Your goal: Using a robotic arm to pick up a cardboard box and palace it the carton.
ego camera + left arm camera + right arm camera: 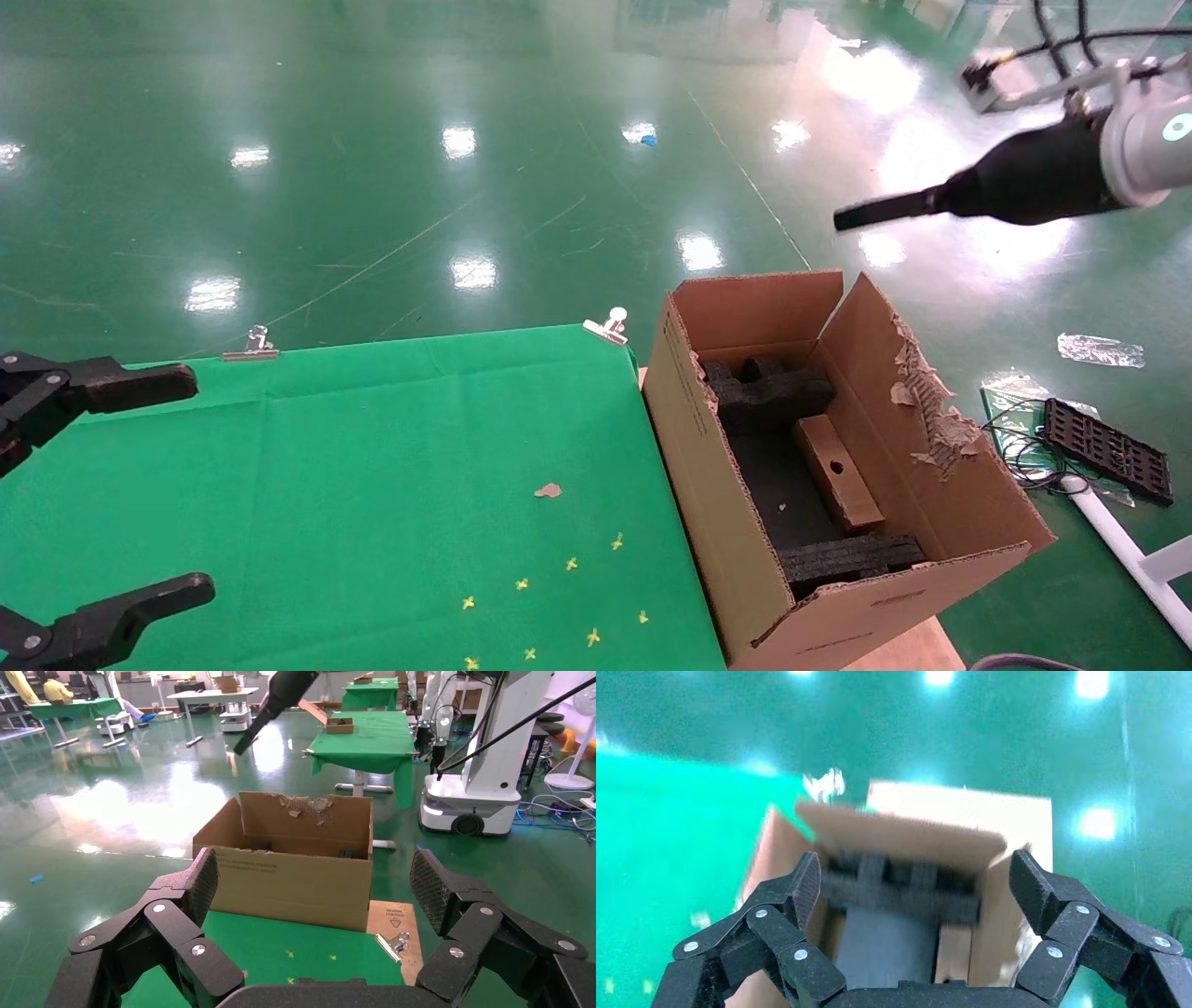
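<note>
Head view: the carton (736, 522) stands at the right edge of the green-draped counter (372, 485), flaps upright, the flap at 3 o'clock torn and ragged. Inside, the cardboard box (838, 471) lies flat against that wall, its small round hole showing, between black foam inserts (768, 391) at 12 o'clock and 6 o'clock; the carton's near wall hides the bottom of the lower insert. The robotic arm (1043, 172), the robot's right, hangs high above the floor at 1 o'clock from the carton, cut off by the frame edge; its right gripper (916, 881) has jaws spread wide and empty, with the carton blurred below in the right wrist view. The left gripper (140, 485) sits at 9 o'clock over the counter, partly out of frame, jaws also apart and holding nothing. Two metal clips (250, 347) pin the cloth's far edge.
</note>
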Controlling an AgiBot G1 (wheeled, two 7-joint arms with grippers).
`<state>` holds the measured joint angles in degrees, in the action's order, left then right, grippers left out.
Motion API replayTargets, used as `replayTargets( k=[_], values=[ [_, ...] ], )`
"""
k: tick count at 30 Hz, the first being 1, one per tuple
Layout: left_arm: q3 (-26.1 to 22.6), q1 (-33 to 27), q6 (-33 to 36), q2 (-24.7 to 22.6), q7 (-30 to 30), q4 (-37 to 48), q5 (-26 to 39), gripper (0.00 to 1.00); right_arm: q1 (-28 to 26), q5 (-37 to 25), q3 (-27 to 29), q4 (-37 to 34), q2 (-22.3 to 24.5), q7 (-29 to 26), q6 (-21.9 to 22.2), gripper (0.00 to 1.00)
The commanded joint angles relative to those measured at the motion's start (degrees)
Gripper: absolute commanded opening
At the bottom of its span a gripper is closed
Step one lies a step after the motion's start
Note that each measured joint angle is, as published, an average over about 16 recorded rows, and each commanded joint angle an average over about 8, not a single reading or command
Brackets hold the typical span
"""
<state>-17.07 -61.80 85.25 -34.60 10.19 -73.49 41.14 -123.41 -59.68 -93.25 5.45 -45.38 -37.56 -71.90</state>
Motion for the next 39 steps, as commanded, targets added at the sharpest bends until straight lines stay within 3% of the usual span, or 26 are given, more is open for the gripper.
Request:
replayTargets(
  k=[1, 7, 39],
  values=[
    [0.0, 0.0, -0.01, 0.0, 0.0, 0.0, 0.0, 1.0, -0.95, 0.98, 0.56, 0.06, 0.6, 0.83, 0.32, 1.0],
    [-0.01, -0.01, 0.0, 0.0, -0.02, 0.03, -0.01, 1.0, 2.62, 2.64, 5.95, 4.64, 1.56, 2.8, -0.49, 1.0],
    [-0.11, -0.04, -0.02, 0.03, -0.07, 0.06, -0.07, 1.0, 36.67, 11.37, 46.94, 41.14, 6.62, 16.61, -8.14, 1.0]
  ],
)
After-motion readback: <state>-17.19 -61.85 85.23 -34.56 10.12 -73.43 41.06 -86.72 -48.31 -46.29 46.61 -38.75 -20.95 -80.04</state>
